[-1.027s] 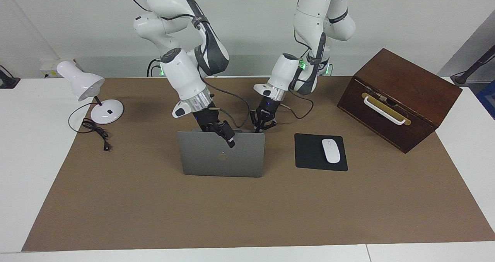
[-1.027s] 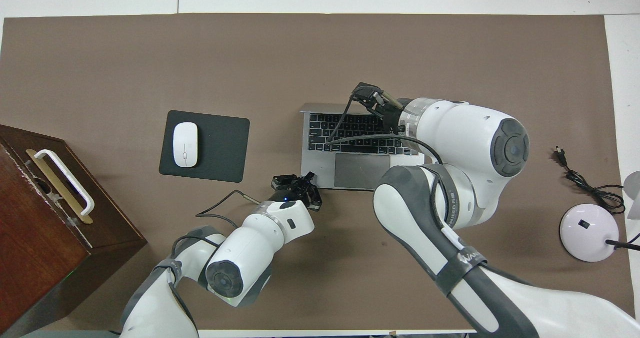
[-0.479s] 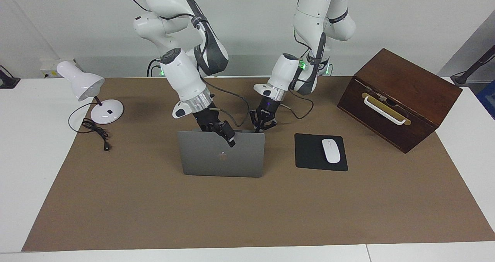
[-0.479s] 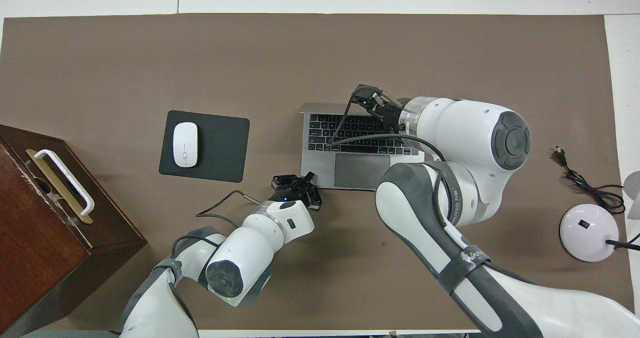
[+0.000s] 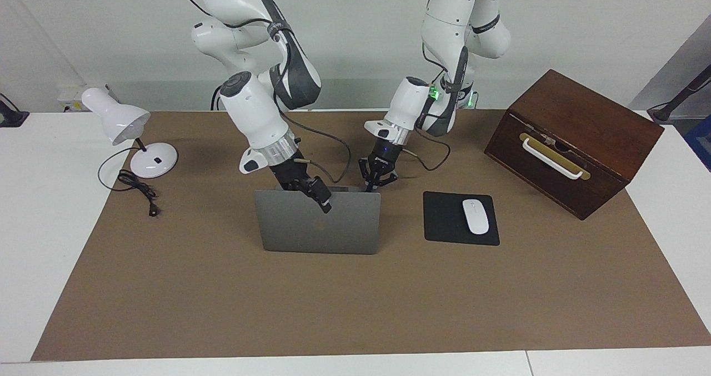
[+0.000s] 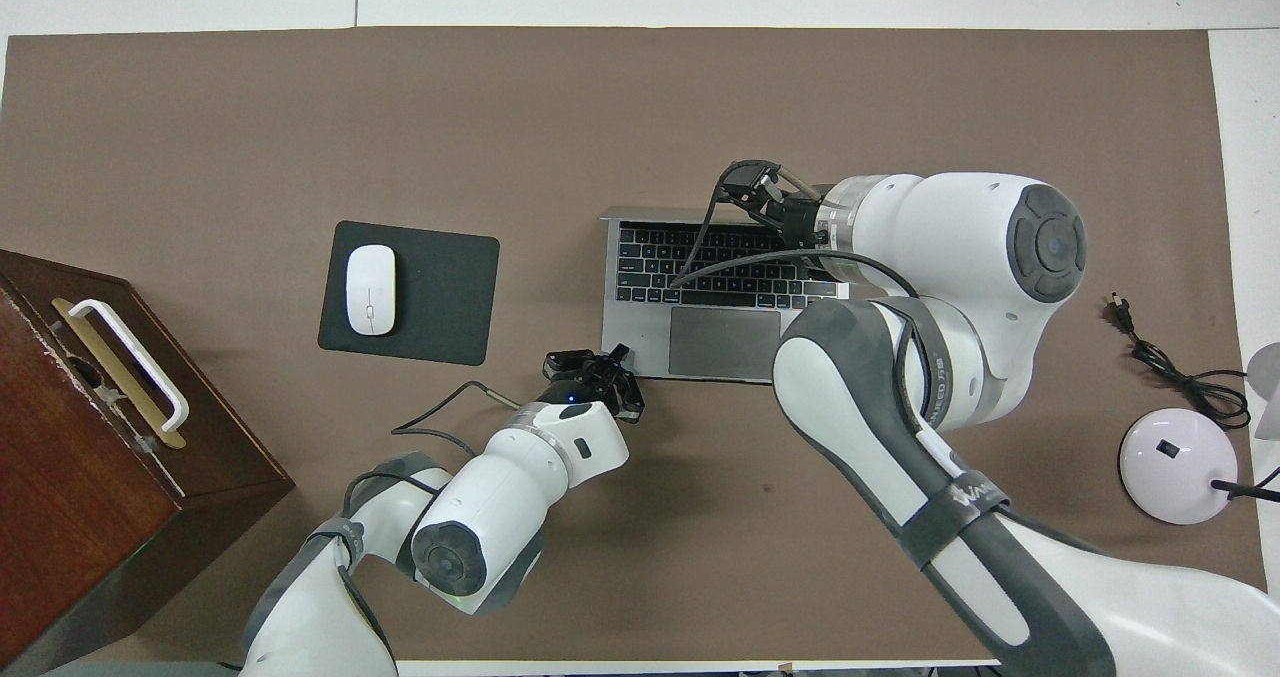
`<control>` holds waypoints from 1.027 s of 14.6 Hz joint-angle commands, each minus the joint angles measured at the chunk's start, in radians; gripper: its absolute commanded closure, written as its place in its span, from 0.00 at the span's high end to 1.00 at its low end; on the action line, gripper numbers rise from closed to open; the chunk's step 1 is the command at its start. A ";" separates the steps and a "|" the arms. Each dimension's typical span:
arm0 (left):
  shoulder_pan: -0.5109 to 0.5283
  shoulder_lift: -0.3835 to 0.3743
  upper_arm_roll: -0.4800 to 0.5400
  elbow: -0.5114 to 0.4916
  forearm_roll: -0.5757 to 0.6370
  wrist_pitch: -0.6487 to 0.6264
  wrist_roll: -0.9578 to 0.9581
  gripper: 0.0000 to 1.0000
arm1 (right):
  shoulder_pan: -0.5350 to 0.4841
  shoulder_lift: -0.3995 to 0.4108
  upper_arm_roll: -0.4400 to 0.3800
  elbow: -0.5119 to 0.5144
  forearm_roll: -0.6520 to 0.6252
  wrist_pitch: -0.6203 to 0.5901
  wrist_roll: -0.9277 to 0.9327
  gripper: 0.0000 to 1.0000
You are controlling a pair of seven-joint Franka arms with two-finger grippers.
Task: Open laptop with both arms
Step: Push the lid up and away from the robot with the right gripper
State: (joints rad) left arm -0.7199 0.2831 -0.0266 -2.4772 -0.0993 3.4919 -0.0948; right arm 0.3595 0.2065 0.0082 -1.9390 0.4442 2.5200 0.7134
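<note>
The silver-grey laptop (image 5: 333, 231) stands open on the brown mat, its lid near upright with its back to the facing camera. In the overhead view its keyboard (image 6: 690, 262) and trackpad show. My right gripper (image 5: 321, 197) (image 6: 748, 179) is at the lid's top edge, one finger over the lid's back, open around the lid. My left gripper (image 5: 375, 183) (image 6: 618, 357) is shut, with its tips down on the base's corner nearest the robots, toward the left arm's end.
A black mouse pad (image 5: 444, 223) with a white mouse (image 5: 475, 216) lies beside the laptop toward the left arm's end. A brown wooden box (image 5: 572, 140) with a white handle stands further that way. A white desk lamp (image 5: 130, 131) and its cord (image 5: 139, 190) sit at the right arm's end.
My right arm has drawn the lid's top edge a little farther back from the robots, tilting the lid further open. The left gripper has stayed on the base's corner.
</note>
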 commanded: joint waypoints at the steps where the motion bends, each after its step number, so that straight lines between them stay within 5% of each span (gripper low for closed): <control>1: -0.009 0.045 0.013 0.007 0.006 0.012 0.012 0.00 | -0.028 0.021 0.004 0.077 -0.019 -0.088 -0.026 0.99; 15: -0.007 0.047 0.011 0.011 0.006 0.012 0.012 0.00 | -0.091 0.024 0.007 0.216 -0.119 -0.276 -0.028 0.99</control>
State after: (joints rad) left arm -0.7199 0.2835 -0.0266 -2.4773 -0.0993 3.4931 -0.0947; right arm 0.2914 0.2079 0.0054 -1.7630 0.3504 2.2654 0.7130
